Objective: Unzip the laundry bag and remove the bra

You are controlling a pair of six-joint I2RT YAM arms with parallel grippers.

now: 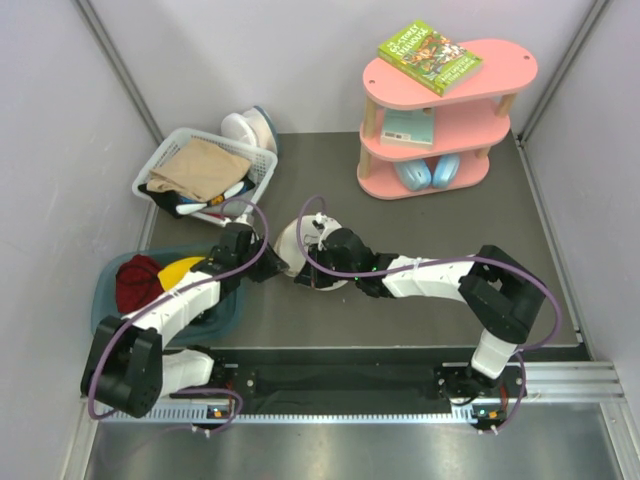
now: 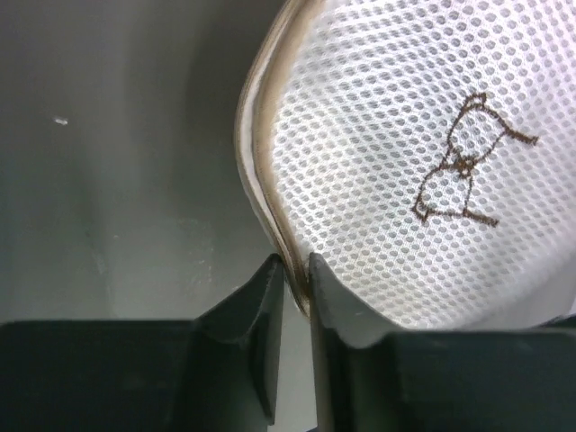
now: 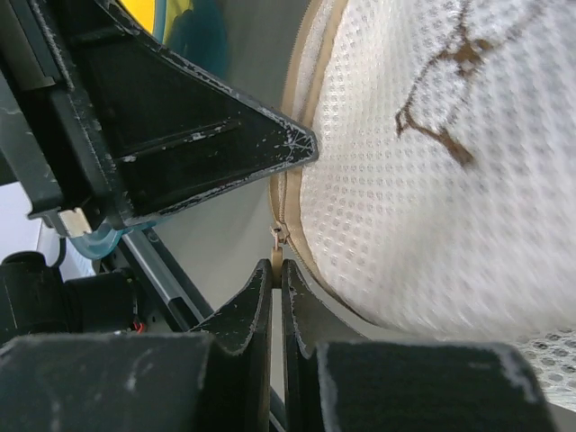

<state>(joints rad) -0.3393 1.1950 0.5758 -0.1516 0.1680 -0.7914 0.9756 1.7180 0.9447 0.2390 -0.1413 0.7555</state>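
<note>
The laundry bag, a cream-white mesh dome with a tan zipper rim and a small dark mark, stands between my two grippers. My left gripper is shut on its tan rim; in the left wrist view the rim runs down into the pinch of my left gripper. My right gripper is shut on the tan zipper pull, held at its tips at the bag's rim. The left gripper's finger shows just above. The bra is hidden.
A white slatted basket of clothes stands at the back left. A teal tub with red and yellow cloth lies under my left arm. A pink shelf with books and headphones stands at the back right.
</note>
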